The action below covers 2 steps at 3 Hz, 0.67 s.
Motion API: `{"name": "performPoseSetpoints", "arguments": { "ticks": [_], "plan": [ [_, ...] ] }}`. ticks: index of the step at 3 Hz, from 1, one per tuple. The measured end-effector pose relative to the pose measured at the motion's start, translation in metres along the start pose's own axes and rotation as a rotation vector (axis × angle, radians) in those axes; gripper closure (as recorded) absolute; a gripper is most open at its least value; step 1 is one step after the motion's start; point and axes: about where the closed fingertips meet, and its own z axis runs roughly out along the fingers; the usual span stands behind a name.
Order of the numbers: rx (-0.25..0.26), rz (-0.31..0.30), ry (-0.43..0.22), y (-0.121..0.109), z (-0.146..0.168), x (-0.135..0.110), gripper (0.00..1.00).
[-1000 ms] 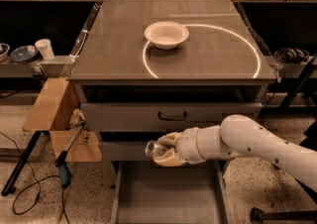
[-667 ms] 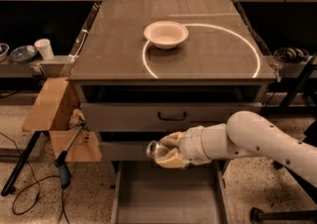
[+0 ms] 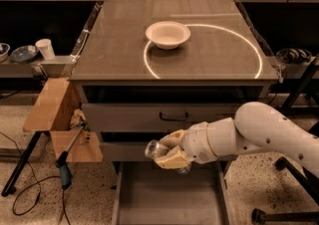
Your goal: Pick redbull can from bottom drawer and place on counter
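Clamped on the redbull can (image 3: 152, 148), its end poking left, the end effector (image 3: 168, 155) hangs over the bottom drawer (image 3: 169, 196); the desk (image 3: 114, 45) lies above, farther back.

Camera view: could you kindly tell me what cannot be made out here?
Can: mostly covered by the gripper clasping it above the bottom drawer; label unreadable.
Bottom drawer: front cut off by the lower edge.
Arm: its base runs off the right edge.
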Motion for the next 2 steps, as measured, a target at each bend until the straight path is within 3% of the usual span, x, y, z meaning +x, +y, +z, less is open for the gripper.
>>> {"name": "performPoseSetpoints", "arguments": {
  "ticks": [1,2],
  "plan": [
    [-0.006,-0.053,-0.024,0.009,-0.029,-0.039,1.0],
    [0.024,-0.084,-0.042,0.014,-0.054,-0.059,1.0]
  ]
}}
